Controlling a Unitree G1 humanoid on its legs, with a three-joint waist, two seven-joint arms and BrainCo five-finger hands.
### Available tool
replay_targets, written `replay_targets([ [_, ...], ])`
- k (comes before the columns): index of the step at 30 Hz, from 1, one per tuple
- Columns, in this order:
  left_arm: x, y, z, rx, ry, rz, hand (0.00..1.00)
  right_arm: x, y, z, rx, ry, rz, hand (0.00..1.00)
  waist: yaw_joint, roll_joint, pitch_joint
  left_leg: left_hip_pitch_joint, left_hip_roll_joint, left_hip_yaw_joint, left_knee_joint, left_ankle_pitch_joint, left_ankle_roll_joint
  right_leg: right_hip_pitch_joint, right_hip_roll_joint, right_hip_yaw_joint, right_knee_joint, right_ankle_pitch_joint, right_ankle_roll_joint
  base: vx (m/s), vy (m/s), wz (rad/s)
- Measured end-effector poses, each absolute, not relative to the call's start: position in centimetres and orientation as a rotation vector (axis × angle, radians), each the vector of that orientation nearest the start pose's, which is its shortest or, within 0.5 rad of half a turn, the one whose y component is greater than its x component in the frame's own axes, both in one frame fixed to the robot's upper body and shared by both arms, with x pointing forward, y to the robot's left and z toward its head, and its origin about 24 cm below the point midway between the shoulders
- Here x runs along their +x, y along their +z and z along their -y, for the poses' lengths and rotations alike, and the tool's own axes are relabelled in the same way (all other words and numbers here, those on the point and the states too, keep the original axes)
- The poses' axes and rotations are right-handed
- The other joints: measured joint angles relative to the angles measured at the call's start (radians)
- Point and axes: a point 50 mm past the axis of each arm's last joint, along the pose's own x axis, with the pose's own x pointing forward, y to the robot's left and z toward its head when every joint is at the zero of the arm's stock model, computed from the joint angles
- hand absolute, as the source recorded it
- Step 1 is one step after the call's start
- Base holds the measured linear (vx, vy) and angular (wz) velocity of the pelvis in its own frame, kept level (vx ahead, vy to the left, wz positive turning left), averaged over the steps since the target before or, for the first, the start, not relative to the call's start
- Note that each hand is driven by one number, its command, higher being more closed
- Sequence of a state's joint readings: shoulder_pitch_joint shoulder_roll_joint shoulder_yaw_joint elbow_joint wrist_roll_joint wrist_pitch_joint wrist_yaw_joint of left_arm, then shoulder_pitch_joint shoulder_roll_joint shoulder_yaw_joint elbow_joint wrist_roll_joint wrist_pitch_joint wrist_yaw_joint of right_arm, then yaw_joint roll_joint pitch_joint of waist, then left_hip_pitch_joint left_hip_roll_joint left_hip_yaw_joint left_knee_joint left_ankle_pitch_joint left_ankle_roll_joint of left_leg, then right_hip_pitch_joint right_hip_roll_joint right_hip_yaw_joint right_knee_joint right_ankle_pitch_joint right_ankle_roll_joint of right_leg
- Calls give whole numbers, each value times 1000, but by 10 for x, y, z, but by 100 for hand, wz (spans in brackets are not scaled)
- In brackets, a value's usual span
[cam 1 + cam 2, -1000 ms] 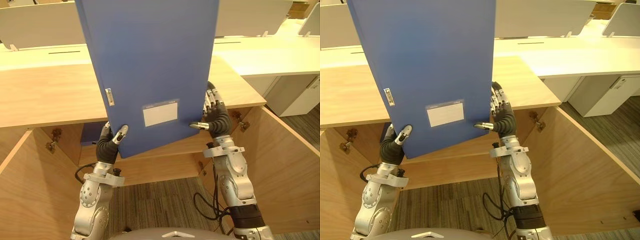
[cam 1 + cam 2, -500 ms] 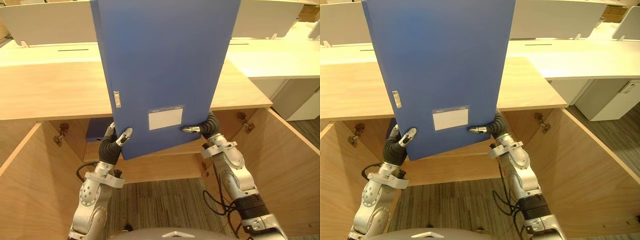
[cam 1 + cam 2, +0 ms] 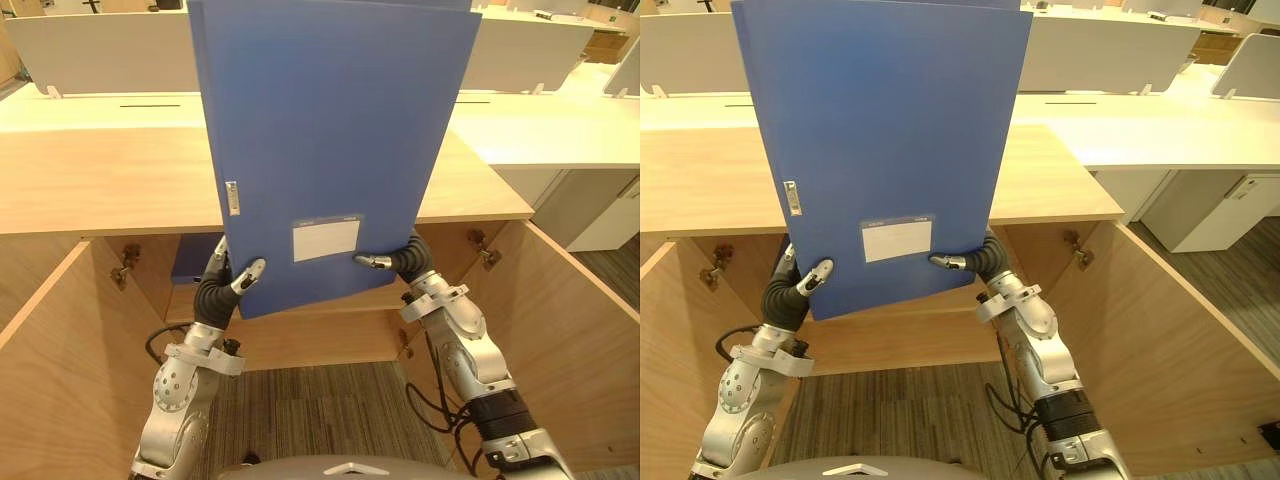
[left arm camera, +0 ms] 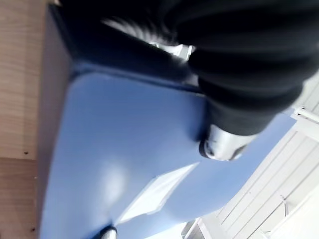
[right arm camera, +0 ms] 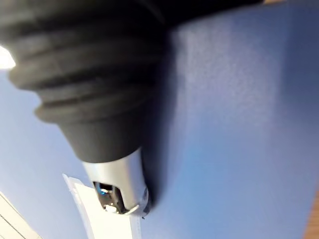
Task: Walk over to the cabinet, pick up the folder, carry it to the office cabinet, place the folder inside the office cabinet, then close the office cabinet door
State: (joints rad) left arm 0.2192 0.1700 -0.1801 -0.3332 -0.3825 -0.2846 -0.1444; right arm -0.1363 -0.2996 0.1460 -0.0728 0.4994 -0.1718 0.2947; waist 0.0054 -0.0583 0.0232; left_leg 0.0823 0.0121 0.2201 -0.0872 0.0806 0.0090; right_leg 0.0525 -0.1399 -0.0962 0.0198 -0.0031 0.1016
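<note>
I hold a large blue folder (image 3: 330,150) with a white label upright in front of me, above the open office cabinet (image 3: 100,180). My left hand (image 3: 215,290) grips its lower left corner, thumb (image 4: 222,144) pressed on the front face and fingers behind. My right hand (image 3: 410,262) pinches the lower right corner the same way, its thumb (image 5: 119,184) lying beside the label. The folder (image 3: 880,140) hides both hands' fingers and much of the cabinet top.
The cabinet's wooden doors stand open at left (image 3: 50,380) and right (image 3: 580,340). A shelf (image 3: 320,330) runs inside, with another blue item (image 3: 195,262) at its back left. White desks (image 3: 560,130) with partitions lie beyond. Carpet floor shows below.
My right hand has gone from straight fingers beside the folder's edge to a pinch on its lower right corner. The folder now stands more upright and the view has shifted slightly.
</note>
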Motion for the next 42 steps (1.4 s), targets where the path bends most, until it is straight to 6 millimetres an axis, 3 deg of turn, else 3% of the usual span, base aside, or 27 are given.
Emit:
replay_targets([
  [10,204,103,-161,-71,58,442,0,259,125,130,283,359,462,100,0,0,-14,-2,0,-2,0,-2,-3,3,0,-1,-5,7,-3,0,0,0],
  [16,199,102,-189,-2,319,450,0,253,125,131,292,301,483,100,-1,3,-15,2,0,-7,0,-4,-6,9,0,-7,-5,4,-1,0,0,1],
  [19,192,88,-212,14,468,382,0,248,123,140,298,250,486,100,-1,5,-16,2,0,-23,0,-6,-9,18,-1,-23,-6,-3,3,1,-1,13],
  [23,175,47,-231,43,569,167,0,240,126,144,286,235,505,100,1,7,-18,-2,1,-28,0,-7,-10,17,0,-27,-6,-8,5,2,-1,4],
  [31,145,-34,-228,26,549,-260,0,233,110,141,217,236,432,100,11,5,-20,-18,1,-30,-1,-7,-11,4,0,-30,-9,-8,5,0,0,0],
  [34,135,-56,-225,18,528,-374,0,231,107,140,184,240,414,100,14,3,-22,-27,1,-30,-1,-7,-11,-4,0,-31,-9,-8,5,0,0,0],
  [37,117,-86,-222,16,511,-541,0,230,102,135,134,270,384,100,15,1,-26,-30,1,-30,-1,-7,-10,-9,0,-30,-8,-7,3,0,0,0],
  [42,65,-139,-226,33,507,-906,0,228,79,116,41,372,278,100,19,-6,-33,-38,6,-31,0,-4,-7,-14,7,-30,-15,-2,-4,0,0,0],
])
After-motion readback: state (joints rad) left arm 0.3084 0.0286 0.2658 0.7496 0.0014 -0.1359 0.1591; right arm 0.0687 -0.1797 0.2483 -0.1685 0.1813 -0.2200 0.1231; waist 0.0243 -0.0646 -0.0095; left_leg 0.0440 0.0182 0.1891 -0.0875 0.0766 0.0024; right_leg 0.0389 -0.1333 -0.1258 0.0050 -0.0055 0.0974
